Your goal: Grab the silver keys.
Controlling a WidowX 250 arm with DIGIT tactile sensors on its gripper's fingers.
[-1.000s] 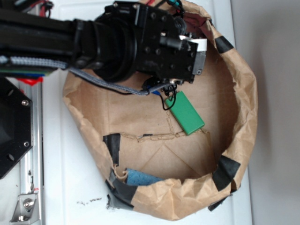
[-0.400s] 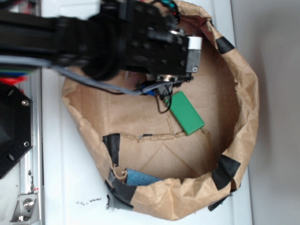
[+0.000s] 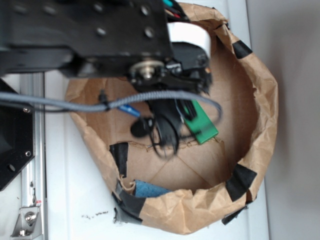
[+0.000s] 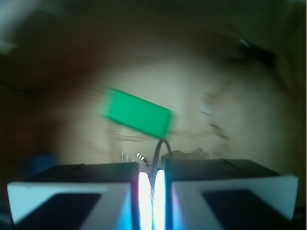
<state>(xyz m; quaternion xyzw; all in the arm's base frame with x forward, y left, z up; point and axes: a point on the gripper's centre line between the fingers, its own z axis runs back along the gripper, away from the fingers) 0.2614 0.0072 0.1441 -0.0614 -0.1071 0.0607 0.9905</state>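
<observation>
Silver keys point(image 4: 187, 154), resolved only in the wrist view as a blurred grey cluster with small bright glints, lying on the brown floor just beyond the fingertips and just below the green block point(image 4: 137, 116). A thin dark loop point(image 4: 162, 146) is seen rising at the narrow slit between the two fingers. The gripper point(image 4: 151, 167) is shown with its pads drawn almost together, only a thin lit gap being left. Whether any part of the keys is pinched there cannot be told, since the view is smeared.

In the exterior view, the keys are not made out. The spot beside the green block point(image 3: 202, 125) is covered by the black arm point(image 3: 100, 40) and by dark looped wires point(image 3: 165, 135). A grey braided cable point(image 3: 75, 102) is draped across the opening. All is contained in a rolled-down brown paper bag point(image 3: 260, 100), patched with black tape point(image 3: 242, 180), set on a white surface point(image 3: 75, 200). A blue object point(image 3: 150, 190) is lodged against the near wall, well apart from the block.
</observation>
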